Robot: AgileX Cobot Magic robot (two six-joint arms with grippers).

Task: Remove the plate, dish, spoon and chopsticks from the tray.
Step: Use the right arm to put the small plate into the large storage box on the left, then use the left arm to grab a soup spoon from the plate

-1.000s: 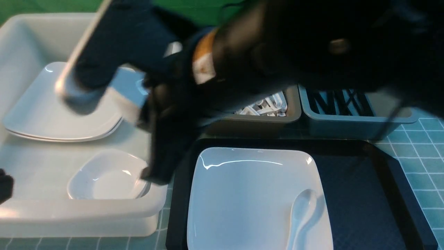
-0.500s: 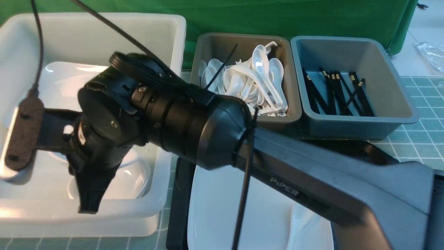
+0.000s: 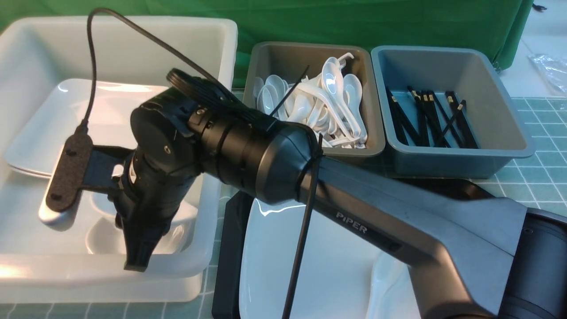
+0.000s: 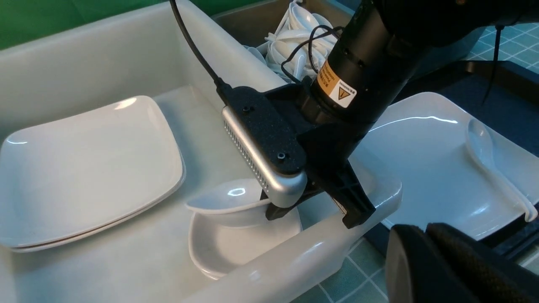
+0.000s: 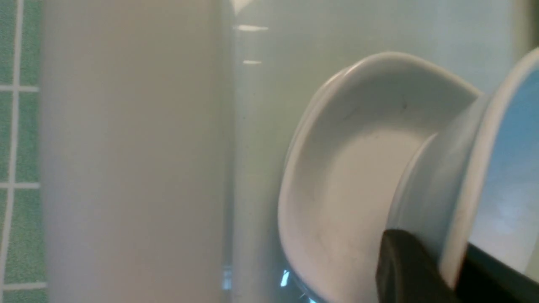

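the small white rounded-square dish (image 4: 223,198) has just come down into the big white plastic tub (image 4: 294,261), tilted over the two stacked matching dishes (image 4: 227,248) that lay there a second ago. its rim sits between the fingers of the right gripper (image 4: 313,212), though i cannot tell whether they pinch it or are letting go; the left gripper (image 4: 425,235) is pressed together. so the dish looks nearly done, while the large glossy white square plate (image 4: 421,160) and white soup spoon (image 4: 488,155) remain on the black rectangular tray (image 4: 446,80).

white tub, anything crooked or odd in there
Yes: one dish hangs tilted above two stacked dishes by the near wall of the tub, not nested, its rim between the fingers of the right gripper. The stacked plates beside them lie neat.
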